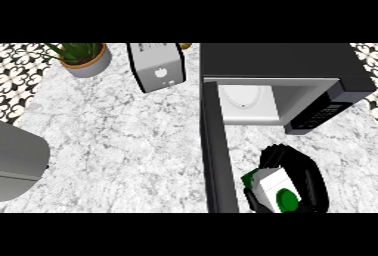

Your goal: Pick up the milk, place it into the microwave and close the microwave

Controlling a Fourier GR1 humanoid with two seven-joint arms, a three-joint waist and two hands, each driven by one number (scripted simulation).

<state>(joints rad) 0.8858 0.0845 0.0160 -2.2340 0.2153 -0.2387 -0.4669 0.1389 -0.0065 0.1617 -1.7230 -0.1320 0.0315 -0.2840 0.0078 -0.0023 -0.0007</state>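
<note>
A white milk carton with a green cap (277, 189) shows at the lower right, held in my right hand (306, 175), whose black fingers curl round it. The carton hangs in front of the microwave (295, 62), just right of its door (218, 150), which stands wide open toward me. The white inside of the microwave (247, 102) shows beyond the carton. A grey rounded object (18, 162) appears at the left edge; my left hand is out of the picture.
A silver toaster (156, 67) stands at the back, left of the microwave. A potted plant (83, 57) sits at the back left. The marble counter (118, 145) spreads between the grey object at the left edge and the open door.
</note>
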